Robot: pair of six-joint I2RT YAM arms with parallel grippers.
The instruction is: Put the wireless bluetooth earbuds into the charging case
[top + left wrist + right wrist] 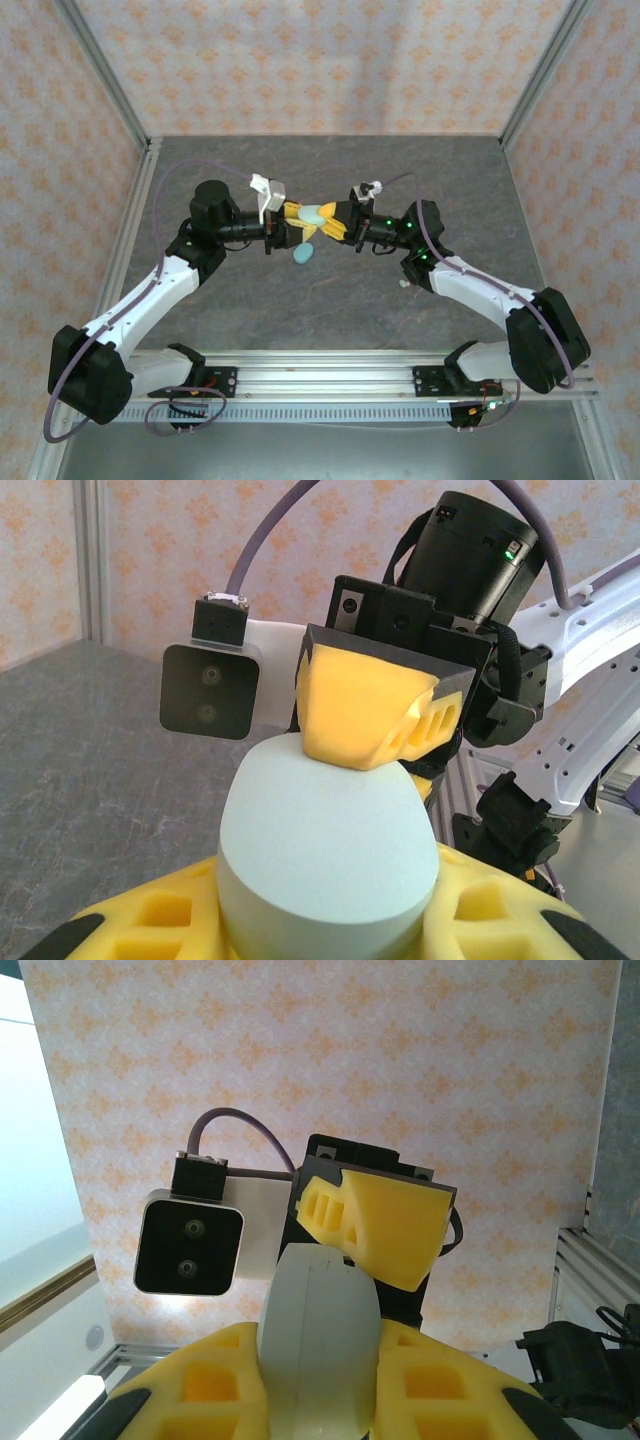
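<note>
Between both sets of jaws, up over mid-table, there's the case (318, 213): left gripper (298, 218) clamped on its 9 o'clock end, right gripper (337, 224) pinching the 3 o'clock end, long axis running 9 to 3 from one to the other. The seam looks closed, so I'd say it needs opening first. Just off at 6 o'clock, a second case (303, 254) lies on the table (330, 165). Out at 4 o'clock, beside the right forearm, there's a tiny pale speck (403, 284), possibly an earbud, nearer the right arm.
</note>
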